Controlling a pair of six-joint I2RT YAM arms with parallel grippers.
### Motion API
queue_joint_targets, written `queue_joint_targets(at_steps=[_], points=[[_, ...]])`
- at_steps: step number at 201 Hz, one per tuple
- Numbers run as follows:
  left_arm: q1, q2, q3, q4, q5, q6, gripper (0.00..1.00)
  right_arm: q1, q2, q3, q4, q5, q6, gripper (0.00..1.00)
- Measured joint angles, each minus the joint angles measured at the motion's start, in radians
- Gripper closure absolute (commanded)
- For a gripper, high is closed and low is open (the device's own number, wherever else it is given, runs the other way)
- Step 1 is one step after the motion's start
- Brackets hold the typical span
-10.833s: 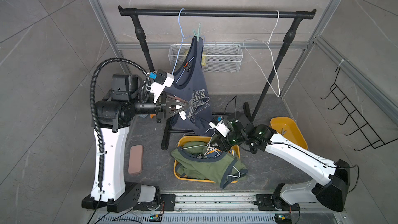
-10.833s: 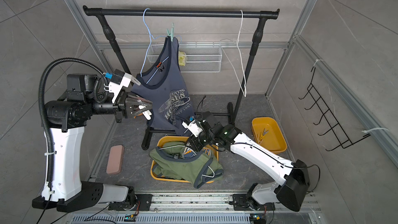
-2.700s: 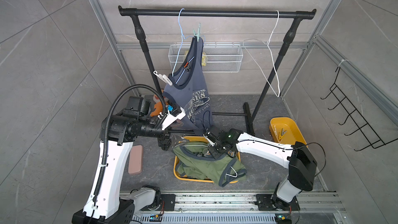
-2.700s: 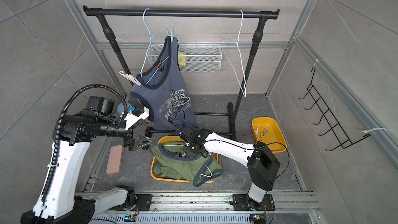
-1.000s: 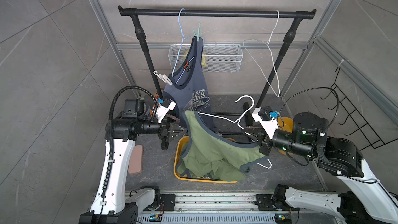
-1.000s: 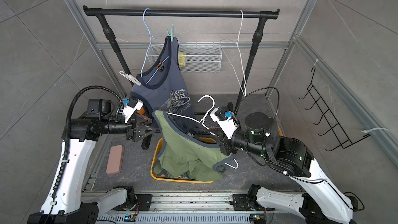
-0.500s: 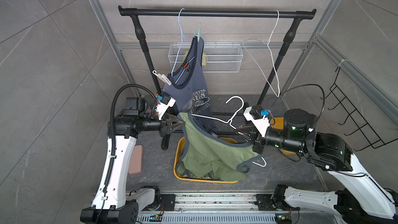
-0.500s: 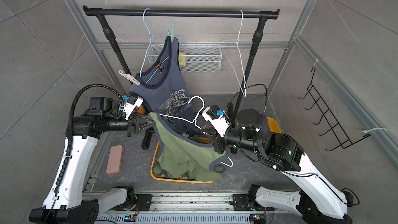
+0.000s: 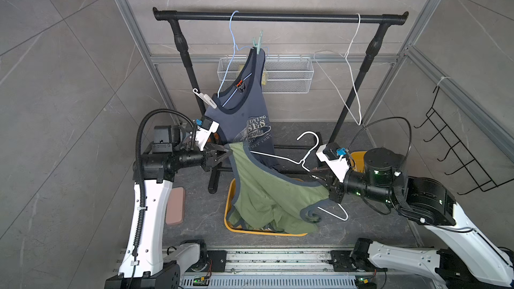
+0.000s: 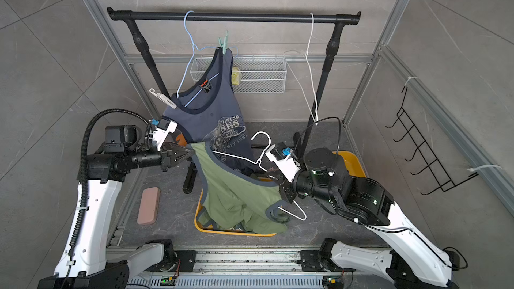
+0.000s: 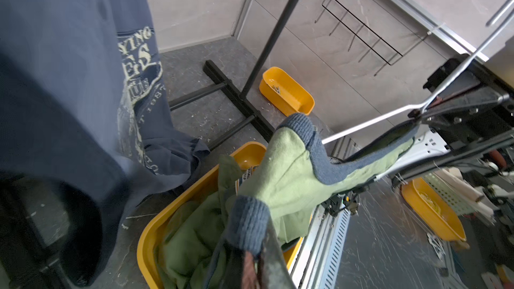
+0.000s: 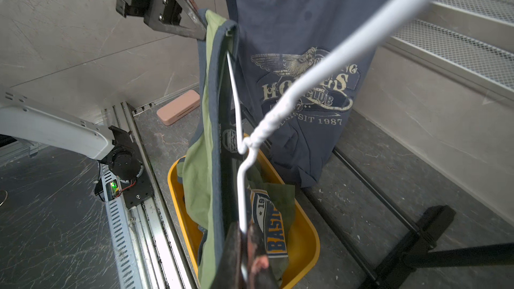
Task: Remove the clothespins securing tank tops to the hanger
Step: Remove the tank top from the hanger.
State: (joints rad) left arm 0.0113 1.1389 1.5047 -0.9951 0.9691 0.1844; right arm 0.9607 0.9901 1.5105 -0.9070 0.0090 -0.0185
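Pulling centre-frame olive tank top (image 9: 264,190), pinched by left gripper (image 9: 226,152), is advised slowly while white hanger (image 9: 278,157) is clamped by right gripper (image 9: 319,175).

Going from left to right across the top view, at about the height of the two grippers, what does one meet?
Pink block → left gripper → olive top, which it pinches → right gripper, shut on the white hanger → black wall rack.
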Motion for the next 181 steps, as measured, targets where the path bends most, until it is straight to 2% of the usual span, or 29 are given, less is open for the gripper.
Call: queue_joint_targets(at_steps=[47,99,150,181], points=[[0.029,-0.004,-0.012,0.056,-0.021,-0.08,1.0,0.0,-0.07,-0.078,0.015,0.035,0.019,1.0],[0.029,-0.014,-0.088,0.081,-0.055,-0.101,1.0,0.0,-0.142,-0.093,0.146,0.055,0.026,1.0],[0.029,-0.019,-0.121,0.083,-0.067,-0.094,1.0,0.0,-0.069,-0.093,0.286,0.051,0.026,1.0],[0.024,-0.042,-0.121,0.032,-0.043,-0.011,1.0,0.0,0.027,-0.091,0.384,0.032,0.026,1.0]])
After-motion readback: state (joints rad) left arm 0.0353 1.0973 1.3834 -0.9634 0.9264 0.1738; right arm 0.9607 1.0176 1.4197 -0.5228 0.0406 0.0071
